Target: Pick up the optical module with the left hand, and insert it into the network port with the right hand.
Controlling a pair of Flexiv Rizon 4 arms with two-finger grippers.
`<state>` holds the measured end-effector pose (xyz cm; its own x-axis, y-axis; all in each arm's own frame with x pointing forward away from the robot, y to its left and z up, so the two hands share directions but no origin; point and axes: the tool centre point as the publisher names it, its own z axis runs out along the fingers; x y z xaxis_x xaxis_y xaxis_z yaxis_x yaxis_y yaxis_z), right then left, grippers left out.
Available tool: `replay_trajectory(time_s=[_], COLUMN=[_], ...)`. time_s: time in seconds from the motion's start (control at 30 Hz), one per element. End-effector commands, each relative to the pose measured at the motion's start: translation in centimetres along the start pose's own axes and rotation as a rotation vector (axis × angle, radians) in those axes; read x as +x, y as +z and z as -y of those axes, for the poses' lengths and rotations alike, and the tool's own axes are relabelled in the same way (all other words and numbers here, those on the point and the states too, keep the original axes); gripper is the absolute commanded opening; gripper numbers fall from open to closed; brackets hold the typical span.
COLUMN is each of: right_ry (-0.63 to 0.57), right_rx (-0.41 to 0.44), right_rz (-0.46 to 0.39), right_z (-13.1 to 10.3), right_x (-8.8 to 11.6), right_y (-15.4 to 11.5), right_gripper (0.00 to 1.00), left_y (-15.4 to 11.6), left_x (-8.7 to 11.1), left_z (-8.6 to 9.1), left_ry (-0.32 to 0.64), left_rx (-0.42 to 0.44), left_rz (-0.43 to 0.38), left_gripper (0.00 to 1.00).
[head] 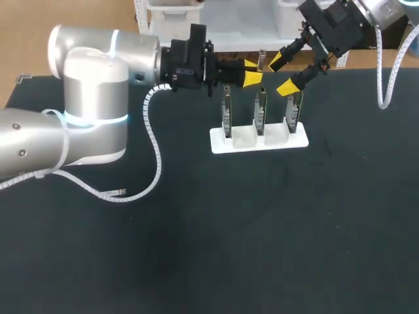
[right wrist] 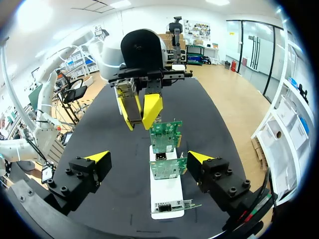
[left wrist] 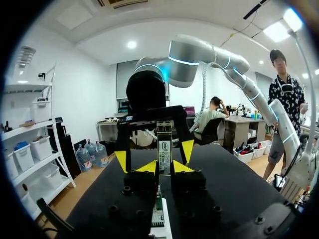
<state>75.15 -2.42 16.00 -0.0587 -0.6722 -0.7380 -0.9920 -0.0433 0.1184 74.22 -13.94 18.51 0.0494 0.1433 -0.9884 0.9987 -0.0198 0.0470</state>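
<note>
The optical module (head: 262, 61), a slim metal stick, stands up out of my left gripper (head: 251, 72), which is shut on its lower end above the back of the card holder. In the left wrist view the module (left wrist: 164, 148) rises between my own yellow tips (left wrist: 164, 167). My right gripper (head: 281, 74) hangs open just right of it, and its fingertips (left wrist: 121, 160) are still to the right of the module. From the right wrist, my right gripper (right wrist: 148, 158) is wide open, with the module (right wrist: 125, 92) ahead of it. Three network cards (head: 260, 111) stand in a white holder (head: 258, 142).
The holder sits at the back middle of the black table (head: 262, 229). Its cards (right wrist: 166, 133) stand in a row under and ahead of my right gripper. A white cable (head: 154, 150) loops from my left arm down onto the table.
</note>
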Motion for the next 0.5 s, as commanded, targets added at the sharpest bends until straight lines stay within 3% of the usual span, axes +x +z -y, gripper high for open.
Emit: replay_trajectory(time_s=[0.03,0.5], right_ry=[0.0,0.0], right_rx=[0.005,0.005], right_rz=[0.0,0.0], right_z=[-0.21,-0.21], right_x=[0.01,0.01], right_y=[0.0,0.0], right_gripper=[1.0,1.0], left_y=[0.46,1.21], left_x=[-0.24,0.12], left_z=[-0.49,-0.45], left_ry=[-0.001,-0.011], left_rx=[0.008,0.002], left_rz=[-0.011,-0.006], left_gripper=[0.0,0.0])
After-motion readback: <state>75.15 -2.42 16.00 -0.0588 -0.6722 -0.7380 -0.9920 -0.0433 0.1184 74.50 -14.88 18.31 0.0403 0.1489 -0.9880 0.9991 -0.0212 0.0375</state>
